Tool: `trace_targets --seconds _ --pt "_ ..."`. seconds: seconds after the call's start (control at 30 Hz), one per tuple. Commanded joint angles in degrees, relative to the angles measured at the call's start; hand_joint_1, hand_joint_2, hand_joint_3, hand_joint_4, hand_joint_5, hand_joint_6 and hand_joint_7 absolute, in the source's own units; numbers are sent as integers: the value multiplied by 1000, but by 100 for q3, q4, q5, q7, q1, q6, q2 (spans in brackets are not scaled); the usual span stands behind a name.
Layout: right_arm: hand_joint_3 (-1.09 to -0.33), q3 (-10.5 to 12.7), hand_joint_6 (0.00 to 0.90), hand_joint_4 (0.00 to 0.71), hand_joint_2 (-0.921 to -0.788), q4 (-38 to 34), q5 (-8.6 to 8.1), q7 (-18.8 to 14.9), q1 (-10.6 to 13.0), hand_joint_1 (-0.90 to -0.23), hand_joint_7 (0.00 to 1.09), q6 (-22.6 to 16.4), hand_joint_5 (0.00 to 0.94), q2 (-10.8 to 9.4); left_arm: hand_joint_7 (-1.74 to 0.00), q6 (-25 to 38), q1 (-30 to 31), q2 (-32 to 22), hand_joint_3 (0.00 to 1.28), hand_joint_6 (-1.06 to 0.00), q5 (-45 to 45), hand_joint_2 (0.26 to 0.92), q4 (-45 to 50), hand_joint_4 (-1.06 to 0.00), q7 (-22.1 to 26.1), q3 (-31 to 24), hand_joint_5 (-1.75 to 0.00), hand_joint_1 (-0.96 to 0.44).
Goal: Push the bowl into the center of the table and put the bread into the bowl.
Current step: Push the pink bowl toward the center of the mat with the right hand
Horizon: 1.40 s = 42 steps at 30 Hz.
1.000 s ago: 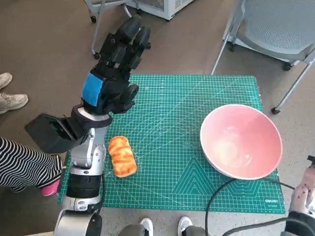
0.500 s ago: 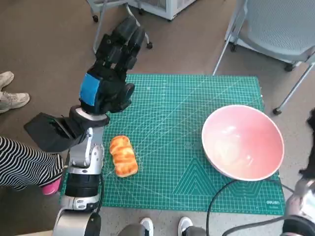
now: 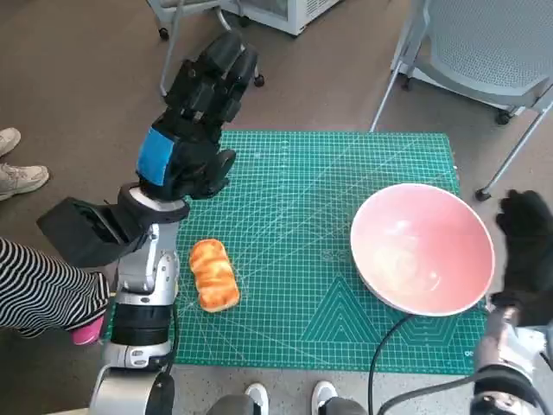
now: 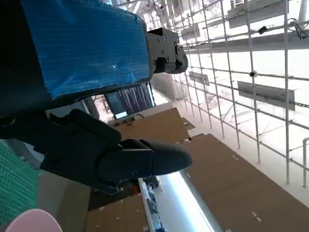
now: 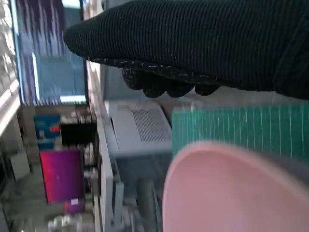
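A pink bowl (image 3: 422,247) sits on the right part of the green cutting mat (image 3: 302,216), empty; its rim (image 5: 227,183) also fills the right wrist view. A golden bread roll (image 3: 213,274) lies on the mat's left part, near the front. My left hand (image 3: 192,130) is raised high above the mat's back-left corner, fingers stretched out and holding nothing. My gloved right hand (image 3: 525,251) stands just off the bowl's right side, holding nothing. I cannot tell whether it touches the rim.
A grey mesh chair (image 3: 484,43) stands behind the table at the right. A white wheeled unit (image 3: 276,10) is at the back. A person's striped leg (image 3: 39,290) and a shoe (image 3: 17,177) are at the left, and two shoe tips (image 3: 289,396) show at the front edge.
My right hand has come down into view beside the bowl's right side. The left hand has stayed raised, drifting slightly left. Bowl and bread have not moved.
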<state>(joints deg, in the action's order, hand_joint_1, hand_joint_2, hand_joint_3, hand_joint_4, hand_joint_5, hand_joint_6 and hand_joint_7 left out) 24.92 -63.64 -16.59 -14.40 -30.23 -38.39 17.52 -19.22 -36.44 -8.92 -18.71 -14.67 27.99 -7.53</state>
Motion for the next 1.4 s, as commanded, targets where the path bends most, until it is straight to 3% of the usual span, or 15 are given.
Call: trace_targets --seconds 0.03,0.67,1.4 --pt "-821 -78 30 149 -921 -115 -2 -226 -36 -611 500 -39 7 -177 -405 -15 -104 -101 469 1 -28 921 6 -112 49 -44 -1 -744" --pt "-802 -479 44 153 -921 -100 198 -557 -212 -645 510 -144 5 -489 -390 -21 -16 -151 462 1 -29 921 47 -106 4 -88 0 -743" --pt "-804 -755 30 152 -921 -60 161 -498 -652 -655 520 63 1 -1086 -386 -17 28 -150 457 -1 -53 921 50 -115 4 -166 -4 -746"
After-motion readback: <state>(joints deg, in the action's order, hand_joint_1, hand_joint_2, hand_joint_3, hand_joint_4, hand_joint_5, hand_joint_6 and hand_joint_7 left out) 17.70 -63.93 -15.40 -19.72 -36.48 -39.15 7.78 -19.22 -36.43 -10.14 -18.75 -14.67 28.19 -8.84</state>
